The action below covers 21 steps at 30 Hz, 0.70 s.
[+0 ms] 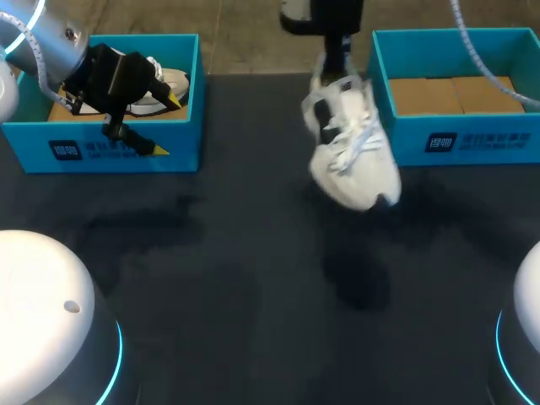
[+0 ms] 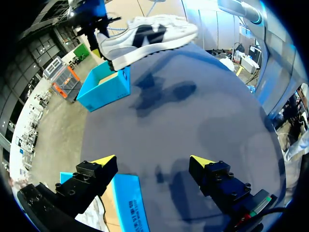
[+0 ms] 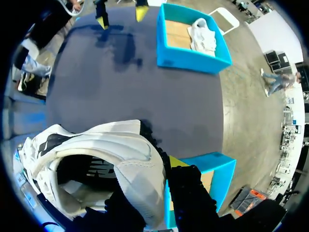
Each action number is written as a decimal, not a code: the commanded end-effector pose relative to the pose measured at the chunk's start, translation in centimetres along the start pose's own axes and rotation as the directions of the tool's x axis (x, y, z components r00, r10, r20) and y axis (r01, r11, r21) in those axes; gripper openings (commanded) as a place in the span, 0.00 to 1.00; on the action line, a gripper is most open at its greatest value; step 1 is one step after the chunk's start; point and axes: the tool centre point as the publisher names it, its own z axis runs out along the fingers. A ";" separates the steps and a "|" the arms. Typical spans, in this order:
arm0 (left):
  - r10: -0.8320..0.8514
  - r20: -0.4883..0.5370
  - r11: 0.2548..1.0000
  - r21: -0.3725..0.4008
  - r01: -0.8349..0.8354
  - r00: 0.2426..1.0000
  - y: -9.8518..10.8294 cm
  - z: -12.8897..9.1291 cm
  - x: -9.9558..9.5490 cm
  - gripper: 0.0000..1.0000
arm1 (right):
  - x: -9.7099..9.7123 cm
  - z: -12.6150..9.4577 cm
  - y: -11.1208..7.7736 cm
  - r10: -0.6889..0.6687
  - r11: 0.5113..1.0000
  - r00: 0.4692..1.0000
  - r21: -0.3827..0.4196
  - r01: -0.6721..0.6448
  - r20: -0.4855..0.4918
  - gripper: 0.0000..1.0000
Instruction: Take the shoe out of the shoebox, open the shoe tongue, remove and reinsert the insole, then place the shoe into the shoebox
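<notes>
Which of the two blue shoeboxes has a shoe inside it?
The left shoebox, at the left tool: a white shoe lies inside. The right shoebox shows only brown cardboard; the right tool holds the other shoe.

white sneaker (image 1: 353, 156) blurred in head view, second shoe (image 1: 171, 82) mostly hidden by left gripper (image 1: 164, 125), right shoebox (image 1: 460, 139) cut at the edge, one finger of the right gripper (image 3: 159, 175) buried inside the sneaker
</notes>
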 end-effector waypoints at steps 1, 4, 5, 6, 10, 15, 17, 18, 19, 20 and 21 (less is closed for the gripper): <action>0.000 -0.001 1.000 -0.003 0.000 1.000 0.0 -0.1 0.1 1.00 | -2.4 0.8 -4.4 -0.016 0.997 1.000 -0.075 0.016 -0.008 0.00; 0.000 -0.001 1.000 -0.003 0.000 1.000 0.0 -0.1 0.1 1.00 | -3.9 1.3 -6.4 -0.063 0.994 0.998 -0.093 0.062 -0.007 0.00; 0.000 -0.001 1.000 -0.003 0.000 1.000 0.0 -0.1 0.1 1.00 | -4.5 1.6 -7.1 -0.063 0.994 0.998 -0.089 0.063 -0.005 0.00; 0.000 -0.001 1.000 -0.003 0.000 1.000 0.0 -0.1 0.1 1.00 | -5.0 1.8 -7.8 -0.081 0.994 0.997 -0.079 0.081 0.003 0.00; 0.000 -0.001 1.000 -0.003 0.000 1.000 0.0 -0.1 0.1 1.00 | -7.1 2.6 -10.0 -0.092 0.993 0.995 -0.073 0.094 0.032 0.00; 0.000 -0.001 1.000 -0.003 0.000 1.000 0.0 -0.1 0.1 1.00 | -9.1 3.4 -12.0 -0.106 0.994 0.994 -0.015 0.106 0.030 0.00; 0.000 -0.001 1.000 -0.003 0.000 1.000 0.0 -0.1 0.1 1.00 | -9.4 3.4 -12.4 -0.088 0.996 0.996 -0.006 0.089 0.032 0.00; 0.000 -0.001 1.000 -0.003 0.000 1.000 0.0 -0.1 0.1 1.00 | -9.4 3.4 -12.4 -0.088 0.996 0.996 -0.006 0.089 0.032 0.00; 0.000 -0.001 1.000 -0.003 0.000 1.000 0.0 -0.1 0.1 1.00 | -9.4 3.4 -12.4 -0.088 0.996 0.996 -0.006 0.089 0.032 0.00; 0.000 -0.001 1.000 -0.003 0.000 1.000 0.0 -0.1 0.1 1.00 | -9.4 3.4 -12.4 -0.088 0.996 0.996 -0.006 0.089 0.032 0.00; 0.000 -0.001 1.000 -0.003 0.000 1.000 0.0 -0.1 0.1 1.00 | -9.4 3.4 -12.4 -0.088 0.996 0.996 -0.006 0.089 0.032 0.00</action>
